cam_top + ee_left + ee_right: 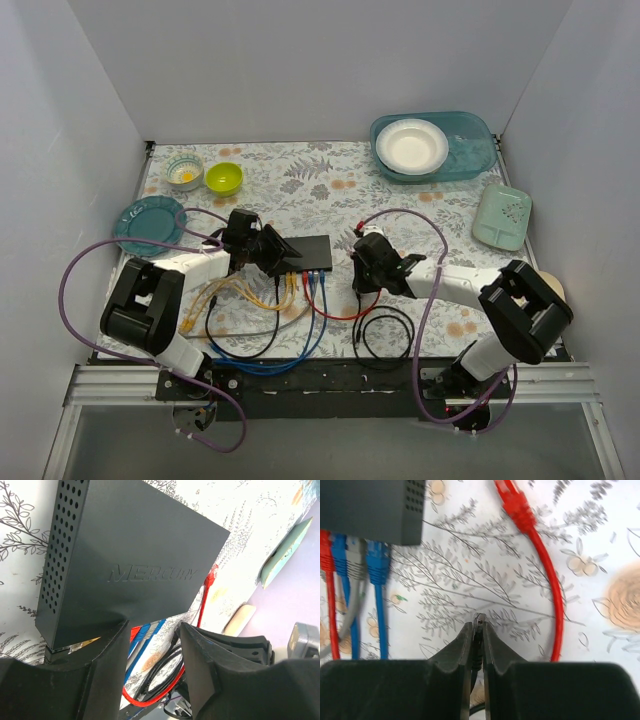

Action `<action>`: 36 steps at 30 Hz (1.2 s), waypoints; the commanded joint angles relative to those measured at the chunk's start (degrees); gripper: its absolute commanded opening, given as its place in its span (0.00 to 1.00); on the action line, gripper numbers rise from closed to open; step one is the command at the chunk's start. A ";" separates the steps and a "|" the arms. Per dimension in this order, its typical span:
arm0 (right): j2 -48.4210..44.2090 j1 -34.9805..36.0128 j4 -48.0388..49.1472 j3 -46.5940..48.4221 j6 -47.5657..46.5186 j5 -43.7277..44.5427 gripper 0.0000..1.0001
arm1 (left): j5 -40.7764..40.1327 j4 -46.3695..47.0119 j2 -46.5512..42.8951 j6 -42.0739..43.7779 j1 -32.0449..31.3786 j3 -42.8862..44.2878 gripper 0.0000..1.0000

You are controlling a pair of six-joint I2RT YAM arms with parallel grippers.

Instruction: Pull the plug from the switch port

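Plastic, matte and black, makes up the switch (308,253), a flat rectangular box with a perforated end wall and MERCURY moulded into its lid. It lies on the floral tablecloth (330,190) in the near middle of the table, between my two grippers. Blue plugs (376,560), a grey plug (354,562) and a red one sit in the sockets along its near edge, and thin yellow cables (240,290) curl away to the near left. A loose red plug (512,502) lies on the cloth just right of the box.

My left arm is folded low. The left gripper (152,642) is spread apart at the switch's left end, one finger touching its edge. My right arm reaches in from the right, wrist low. The right gripper (478,630) is pinched onto a thin black plug (479,621).
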 commanded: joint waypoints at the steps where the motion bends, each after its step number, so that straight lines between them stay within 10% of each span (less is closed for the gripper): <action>1: -1.92 -0.54 -18.82 -6.90 -1.94 5.35 0.09 | -1.92 -2.89 0.44 0.97 0.29 1.50 0.45; 9: -14.68 -0.45 -8.47 0.38 0.08 1.15 0.57 | -2.71 -2.98 0.52 2.02 1.44 8.62 0.47; 24: 2.80 -2.82 31.94 -7.87 19.50 -24.43 0.51 | 8.87 4.14 9.84 0.53 1.61 8.37 0.40; 36: 16.07 -6.51 51.48 -9.37 34.88 -26.47 0.47 | 9.77 2.91 9.49 2.99 1.61 6.08 0.37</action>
